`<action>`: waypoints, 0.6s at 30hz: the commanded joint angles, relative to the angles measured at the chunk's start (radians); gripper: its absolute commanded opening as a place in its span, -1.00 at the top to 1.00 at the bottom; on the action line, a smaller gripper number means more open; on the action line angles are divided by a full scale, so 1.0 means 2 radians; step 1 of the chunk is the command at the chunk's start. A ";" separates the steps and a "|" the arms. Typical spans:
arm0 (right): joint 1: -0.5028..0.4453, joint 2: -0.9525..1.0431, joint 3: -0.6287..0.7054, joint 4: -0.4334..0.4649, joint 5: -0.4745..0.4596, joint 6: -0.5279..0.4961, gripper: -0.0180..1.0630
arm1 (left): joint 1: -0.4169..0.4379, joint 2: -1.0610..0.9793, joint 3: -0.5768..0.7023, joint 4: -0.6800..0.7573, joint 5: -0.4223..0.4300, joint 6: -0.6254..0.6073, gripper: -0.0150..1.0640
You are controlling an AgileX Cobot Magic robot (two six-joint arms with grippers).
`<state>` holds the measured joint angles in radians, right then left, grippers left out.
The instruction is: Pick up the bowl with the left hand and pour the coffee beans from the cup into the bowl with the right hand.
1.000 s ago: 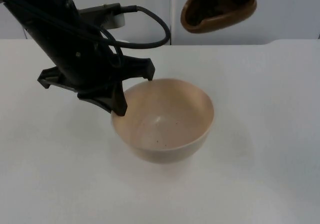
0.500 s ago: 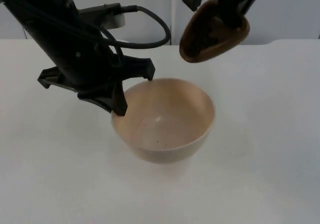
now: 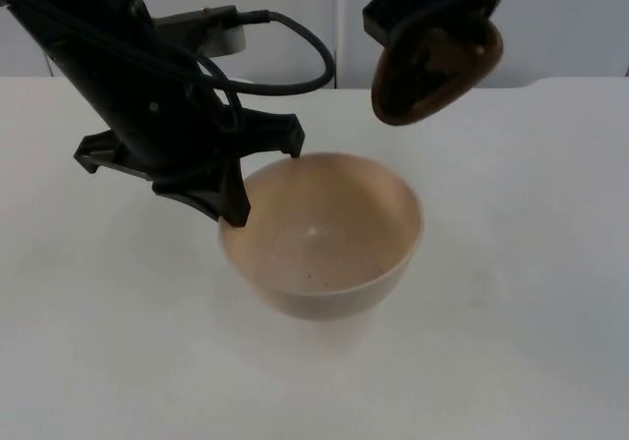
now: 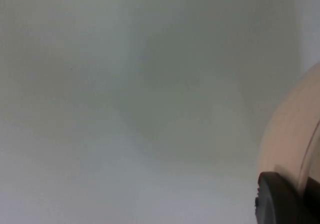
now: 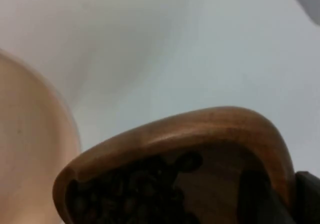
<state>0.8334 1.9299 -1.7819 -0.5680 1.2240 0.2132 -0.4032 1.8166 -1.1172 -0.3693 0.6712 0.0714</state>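
The bowl (image 3: 321, 236) sits nearest in the top view, at the middle of the white table (image 3: 531, 342). It is a rounded, pale beige vessel with a smooth, matte interior that holds no beans yet apart from a few dark specks. It is probably rigid, moderately light and breakable if dropped; its thin rim is the practical place to take hold.

The left gripper (image 3: 239, 190) is closed on the bowl's rim at the robot's left side, one finger outside the wall. The left wrist view shows a black fingertip (image 4: 280, 200) against the curved beige wall (image 4: 290, 134).

Farther back and above the table, the right gripper (image 3: 437, 13) is clamped on the wooden cup (image 3: 434, 67). The cup is tilted toward the bowl, beyond its far rim and not yet over it. The cup is smooth, brown, oval-mouthed and stiff. The coffee beans (image 5: 130, 194) are dark, loose and small; judged likely to slide out suddenly and bounce.
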 commanded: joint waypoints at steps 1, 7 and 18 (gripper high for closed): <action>0.014 -0.002 0.000 -0.024 -0.001 0.008 0.97 | -0.002 -0.001 -0.003 -0.002 -0.003 0.000 0.98; 0.043 -0.002 0.000 -0.081 -0.001 0.016 0.97 | -0.002 -0.001 -0.003 -0.002 -0.003 0.000 0.98; 0.095 -0.002 0.000 -0.190 -0.001 0.037 0.97 | -0.002 -0.001 -0.003 -0.002 -0.002 0.000 0.98</action>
<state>1.0148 1.9299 -1.7819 -0.9136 1.2240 0.2760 -0.4032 1.8166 -1.1172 -0.3693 0.6713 0.0714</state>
